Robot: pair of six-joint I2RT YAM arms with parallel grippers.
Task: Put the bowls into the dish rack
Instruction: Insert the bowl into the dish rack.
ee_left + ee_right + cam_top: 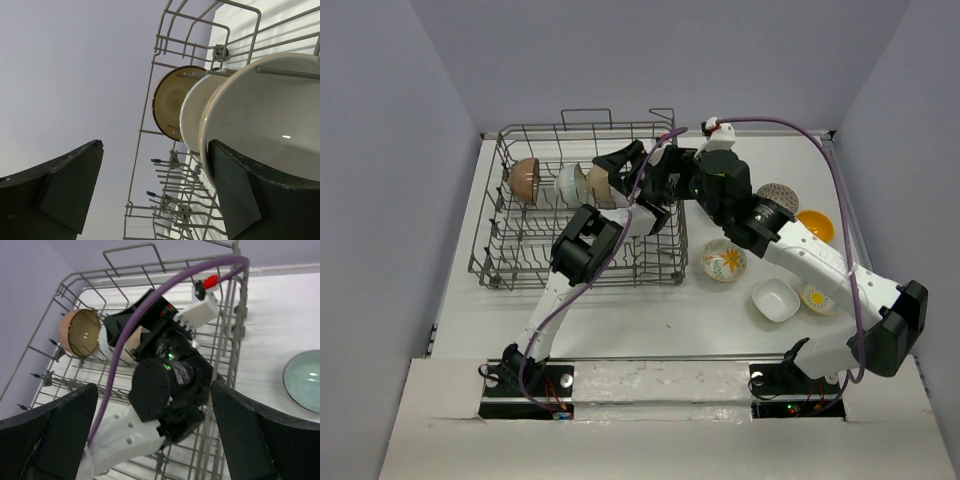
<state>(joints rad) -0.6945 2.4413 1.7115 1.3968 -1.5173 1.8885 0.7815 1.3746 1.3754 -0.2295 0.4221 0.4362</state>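
Note:
The dish rack (490, 262) is a grey wire basket at the left of the table. Three bowls stand on edge in its back row: a brown bowl (525, 178), a pale bowl (570, 183) and a cream bowl (598, 184). My left gripper (623, 160) is open beside the cream bowl (270, 115), whose rim lies just past the right finger (235, 195); nothing is between the fingers. My right gripper (660, 185) hangs open over the rack's right side, above the left arm's wrist (165, 385), and holds nothing. The brown bowl (80, 332) shows in the right wrist view.
Loose bowls lie on the table to the right of the rack: a floral bowl (723, 260), a squarish white bowl (776, 300), a yellow-patterned bowl (818, 298), an orange bowl (815, 225), a speckled bowl (777, 197). A pale teal bowl (305, 380) lies beyond the rack wall. A purple cable (125, 340) arcs over the rack.

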